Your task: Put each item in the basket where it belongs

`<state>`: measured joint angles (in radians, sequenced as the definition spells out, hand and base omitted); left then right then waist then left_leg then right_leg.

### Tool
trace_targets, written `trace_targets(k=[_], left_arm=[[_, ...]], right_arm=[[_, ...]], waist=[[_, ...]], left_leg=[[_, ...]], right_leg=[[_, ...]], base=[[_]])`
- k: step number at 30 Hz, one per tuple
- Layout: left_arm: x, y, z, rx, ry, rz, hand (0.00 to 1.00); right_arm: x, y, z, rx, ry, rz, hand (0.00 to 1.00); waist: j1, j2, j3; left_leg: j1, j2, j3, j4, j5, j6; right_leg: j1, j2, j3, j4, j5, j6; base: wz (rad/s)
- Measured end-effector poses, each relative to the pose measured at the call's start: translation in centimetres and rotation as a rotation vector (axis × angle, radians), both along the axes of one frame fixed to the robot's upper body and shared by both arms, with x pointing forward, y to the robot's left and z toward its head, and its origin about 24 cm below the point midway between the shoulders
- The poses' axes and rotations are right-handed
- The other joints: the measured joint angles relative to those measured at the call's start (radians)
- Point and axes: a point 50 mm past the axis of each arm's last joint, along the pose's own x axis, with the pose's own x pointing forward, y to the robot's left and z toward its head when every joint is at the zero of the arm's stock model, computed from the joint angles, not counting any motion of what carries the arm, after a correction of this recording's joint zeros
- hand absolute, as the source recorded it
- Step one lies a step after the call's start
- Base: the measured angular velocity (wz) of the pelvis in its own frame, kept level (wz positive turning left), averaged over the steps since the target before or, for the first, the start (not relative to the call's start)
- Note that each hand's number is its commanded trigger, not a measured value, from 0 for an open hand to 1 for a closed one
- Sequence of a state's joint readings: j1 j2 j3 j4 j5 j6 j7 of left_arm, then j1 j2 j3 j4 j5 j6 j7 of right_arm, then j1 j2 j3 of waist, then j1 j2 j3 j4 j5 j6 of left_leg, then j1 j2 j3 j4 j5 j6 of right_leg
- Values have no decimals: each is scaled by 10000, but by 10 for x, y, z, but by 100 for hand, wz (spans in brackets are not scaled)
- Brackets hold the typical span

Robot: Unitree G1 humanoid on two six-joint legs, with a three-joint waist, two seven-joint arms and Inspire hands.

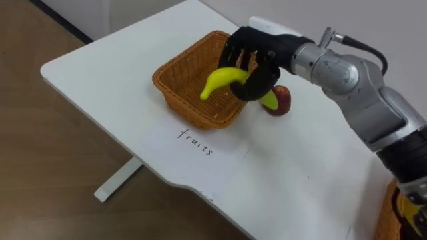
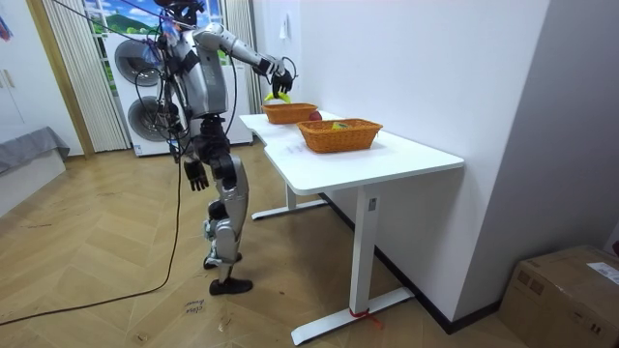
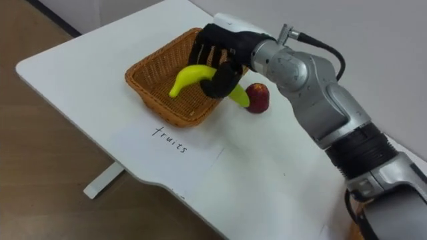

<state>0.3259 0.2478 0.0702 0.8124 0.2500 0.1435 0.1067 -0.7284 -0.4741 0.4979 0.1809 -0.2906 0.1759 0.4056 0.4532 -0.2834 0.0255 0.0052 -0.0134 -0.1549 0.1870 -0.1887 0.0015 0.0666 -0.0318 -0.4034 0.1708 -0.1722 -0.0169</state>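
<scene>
Banana [image 1: 223,79] is gripped in the right robot hand [image 1: 257,63], over the basket [image 1: 185,105] at upper centre of the frame. Apple [image 1: 281,101] lies on the bench [image 1: 100,80], just right of the basket. Left robot hand [image 2: 196,175] hangs low; it is open.

The banana [image 1: 223,78] is bright yellow against the black right hand [image 1: 259,48]. The wicker basket [image 1: 180,77] is a woven orange-brown, and the apple [image 1: 283,99] at its four o'clock is dark red. The table [image 1: 93,73] is white. The paper [image 1: 200,143] at the basket's six o'clock is white with dark handwriting. The floor [image 2: 97,251] is brown herringbone wood.
</scene>
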Motion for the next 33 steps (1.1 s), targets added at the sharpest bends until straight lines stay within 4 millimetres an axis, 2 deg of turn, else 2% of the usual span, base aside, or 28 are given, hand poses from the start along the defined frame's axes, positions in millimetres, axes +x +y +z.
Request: trace_targets(k=[5,8,17,19,20,21,23,24,33], left_arm=[[0,2,1,40,45,-73,0],[1,2,1,40,69,-165,0],[1,1,0,-22,92,-178,0],[1,1,0,-15,83,-179,0],[1,1,0,-2,72,-179,0],[1,1,0,2,72,-175,0],[1,1,0,-4,85,-170,0],[0,1,0,-9,89,-167,0],[1,1,0,-19,85,-165,0]], right_arm=[[-1,3,-2,-122,101,119,100],[-2,11,-4,-368,141,447,100],[-2,17,-2,-437,56,633,100],[-2,18,-2,-415,60,654,86],[-2,18,-2,-404,62,665,65],[-2,19,-2,-390,60,682,51],[-2,20,-2,-391,25,713,8],[-3,22,-2,-494,-69,724,2],[-3,26,-2,-463,-147,854,0]], waist=[[221,-10,18],[222,-15,68],[215,-34,88],[212,-31,90],[212,-30,91],[217,-28,92],[221,-21,97],[218,-14,103],[216,-2,112]], left_leg=[[5,3,8,-42,-1,1],[-18,3,0,-44,-1,2],[-183,-3,-40,-12,-2,2],[-190,-7,-70,-10,-2,2],[-200,-9,-93,-5,-2,2],[-200,-10,-107,0,-2,2],[-199,-10,-113,4,-1,2],[-200,-9,-113,6,-1,2],[-217,-15,-133,12,-1,1]], right_leg=[[-16,-13,-113,-4,0,0],[-24,-10,-126,-10,0,0],[-162,-9,-140,-9,0,0],[-161,-8,-140,-10,0,0],[-161,-6,-142,-10,0,0],[-160,-9,-138,-10,0,0],[-158,-8,-120,-10,0,0],[-158,-8,-118,-11,0,0],[-157,-10,-174,-16,0,0]], base=[[0],[1],[0],[4],[5],[4],[0],[0],[0]])
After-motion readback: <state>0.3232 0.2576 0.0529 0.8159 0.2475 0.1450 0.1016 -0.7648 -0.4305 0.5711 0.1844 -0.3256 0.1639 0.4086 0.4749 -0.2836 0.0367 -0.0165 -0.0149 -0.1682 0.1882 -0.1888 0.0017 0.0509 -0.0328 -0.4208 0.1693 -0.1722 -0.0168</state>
